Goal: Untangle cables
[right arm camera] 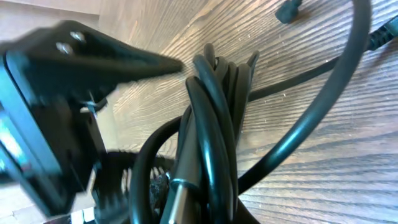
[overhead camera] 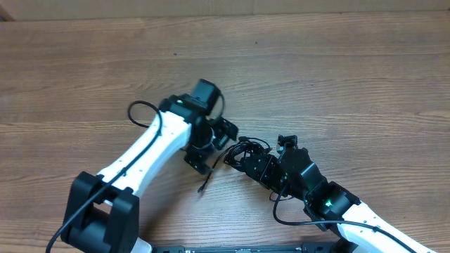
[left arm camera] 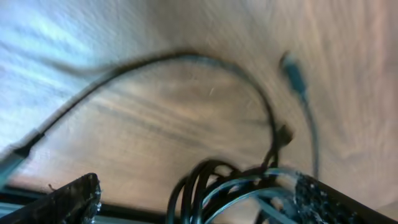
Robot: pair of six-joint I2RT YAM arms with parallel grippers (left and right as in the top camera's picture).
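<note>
You have the cables [overhead camera: 246,150] gathered in a tight clump near the middle of the desk [overhead camera: 337,70], right between your two tools. In the right wrist view the strands [right arm camera: 211,118] run side by side as one bundle. Its long axis is upright in the frame and it folds over at the top, with one cord arcing away to the upper right, where a small plug [right arm camera: 288,10] lies on the wood. From above, a loose tail [overhead camera: 204,184] leaves the clump and points down-left toward the near edge. Your right tool [overhead camera: 254,163] is closed down narrow on the bundle, gripping it. Your left tool [left arm camera: 199,202] stands wide open with nothing clamped, its fingers [left arm camera: 71,200] on either side of the coiled part. Ahead of it a single cord loops across the bare wood, and a blurred plug end [left arm camera: 293,73] lies beyond. The left arm [overhead camera: 148,151] crowds the clump from the left but leaves it in view from above.
</note>
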